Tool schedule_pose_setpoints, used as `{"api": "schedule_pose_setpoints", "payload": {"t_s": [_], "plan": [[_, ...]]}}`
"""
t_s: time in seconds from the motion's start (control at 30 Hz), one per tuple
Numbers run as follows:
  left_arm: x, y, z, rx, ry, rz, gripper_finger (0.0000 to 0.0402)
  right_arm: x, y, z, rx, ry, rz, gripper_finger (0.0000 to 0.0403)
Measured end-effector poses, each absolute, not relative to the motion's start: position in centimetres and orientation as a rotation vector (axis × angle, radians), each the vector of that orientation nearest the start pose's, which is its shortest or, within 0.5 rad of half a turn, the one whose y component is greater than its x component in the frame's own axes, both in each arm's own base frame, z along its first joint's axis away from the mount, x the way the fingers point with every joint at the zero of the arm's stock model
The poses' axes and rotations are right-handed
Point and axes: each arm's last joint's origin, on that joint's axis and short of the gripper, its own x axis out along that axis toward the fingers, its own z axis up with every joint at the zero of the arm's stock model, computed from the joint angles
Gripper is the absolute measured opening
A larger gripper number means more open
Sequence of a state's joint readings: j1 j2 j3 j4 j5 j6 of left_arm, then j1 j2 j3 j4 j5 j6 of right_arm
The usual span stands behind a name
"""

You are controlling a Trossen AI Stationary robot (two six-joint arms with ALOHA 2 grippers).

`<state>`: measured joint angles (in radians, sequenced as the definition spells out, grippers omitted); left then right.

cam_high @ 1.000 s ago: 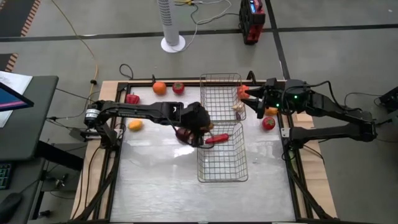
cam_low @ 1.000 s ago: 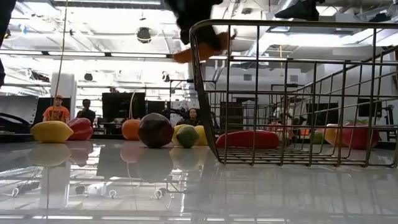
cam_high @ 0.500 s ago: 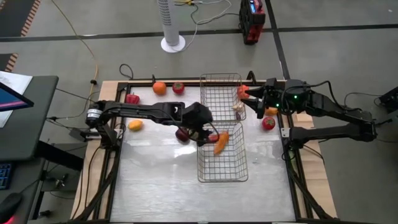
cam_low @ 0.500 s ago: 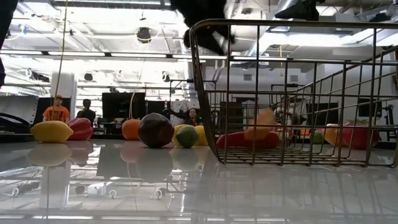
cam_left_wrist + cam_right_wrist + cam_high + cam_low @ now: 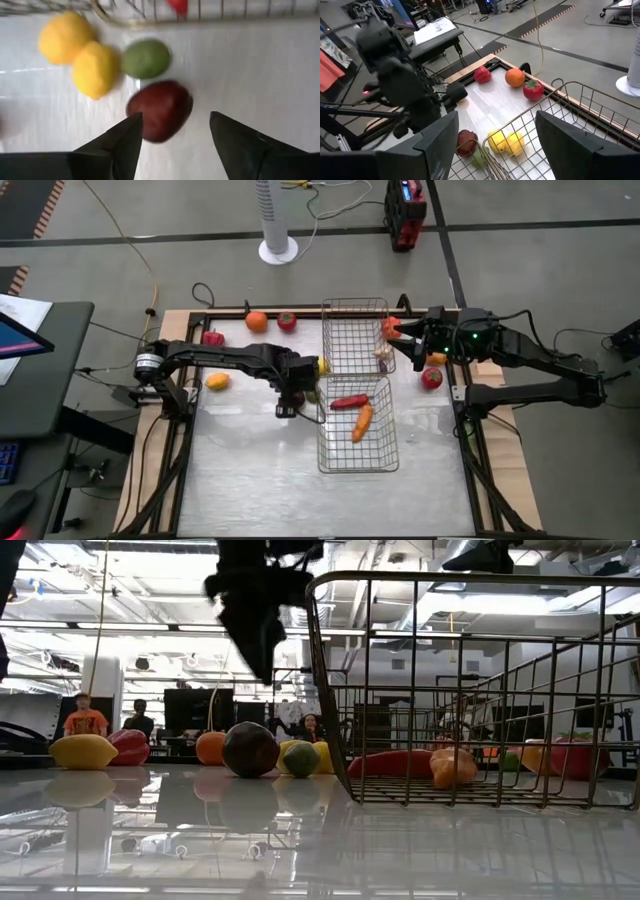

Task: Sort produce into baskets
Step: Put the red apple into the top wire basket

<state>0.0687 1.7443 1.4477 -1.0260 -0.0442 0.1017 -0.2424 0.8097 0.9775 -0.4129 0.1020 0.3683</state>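
Produce, high view: I count an orange (image 5: pixel 257 321), a tomato (image 5: pixel 287 321) and a red pepper (image 5: pixel 212 338) along the far edge, and a lemon (image 5: pixel 217 380) at the left side of the table (image 5: pixel 250 470).
Baskets, high view: I count two, end to end. The near basket (image 5: pixel 357 425) holds a long red pepper (image 5: pixel 349 402) and a carrot (image 5: pixel 361 422); the far basket (image 5: pixel 355 335) holds a pale garlic (image 5: pixel 383 356) at its right wall.
Right side, high view: one red tomato (image 5: pixel 431 378) sits outside the baskets beside the right arm.
Left gripper, high view: left gripper (image 5: pixel 292 395) is just left of the near basket.
Right gripper, high view: right gripper (image 5: pixel 400 335) waits at the far basket's right rim.
Low view: from left I see a lemon (image 5: pixel 83 751), a red piece (image 5: pixel 130 746), an orange (image 5: pixel 210 747), a dark red apple (image 5: pixel 250 749) and a lime (image 5: pixel 301 758) on the table. Inside the near basket (image 5: pixel 470 580) lie the long pepper (image 5: pixel 395 763) and the carrot (image 5: pixel 452 767).
Left wrist view: fingers (image 5: pixel 122 142) spread apart, holding nothing, over the dark red apple (image 5: pixel 160 110); beside it one lime (image 5: pixel 145 58) and two lemons (image 5: pixel 95 69).
Right wrist view: fingers (image 5: pixel 437 137) spread, holding nothing; I see the apple (image 5: pixel 467 142), two lemons (image 5: pixel 506 142), the orange (image 5: pixel 514 77), the tomato (image 5: pixel 533 90) and the red pepper (image 5: pixel 482 75).
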Motion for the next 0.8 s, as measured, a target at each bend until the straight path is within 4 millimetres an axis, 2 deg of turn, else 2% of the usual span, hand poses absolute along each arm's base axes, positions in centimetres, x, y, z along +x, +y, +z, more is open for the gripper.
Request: {"api": "schedule_pose_setpoints", "payload": {"t_s": [0.13,0.23,0.43,0.6,0.67,0.8], "plan": [[33.6,2.5,23.8,0.188,1.371,0.013,0.0219,15.8,-4.2,37.1,0.38,0.18,-0.384,0.0291],[33.5,2.6,23.3,0.225,1.373,-0.002,0.0235,15.8,-4.2,37.1,0.386,0.179,-0.385,0.0291],[34.0,2.6,22.7,0.298,1.326,-0.06,0.0299,15.8,-4.2,37.1,0.396,0.177,-0.386,0.0291],[34.1,2.4,22.6,0.334,1.302,-0.184,0.0345,15.8,-4.2,37.1,0.404,0.177,-0.387,0.0291],[34.0,2.4,22.3,0.344,1.293,-0.216,0.035,15.8,-4.2,37.1,0.403,0.177,-0.388,0.0291],[33.1,2.6,20.1,0.351,1.342,-0.219,0.0352,15.8,-4.2,37.1,0.403,0.177,-0.388,0.0291]]}}
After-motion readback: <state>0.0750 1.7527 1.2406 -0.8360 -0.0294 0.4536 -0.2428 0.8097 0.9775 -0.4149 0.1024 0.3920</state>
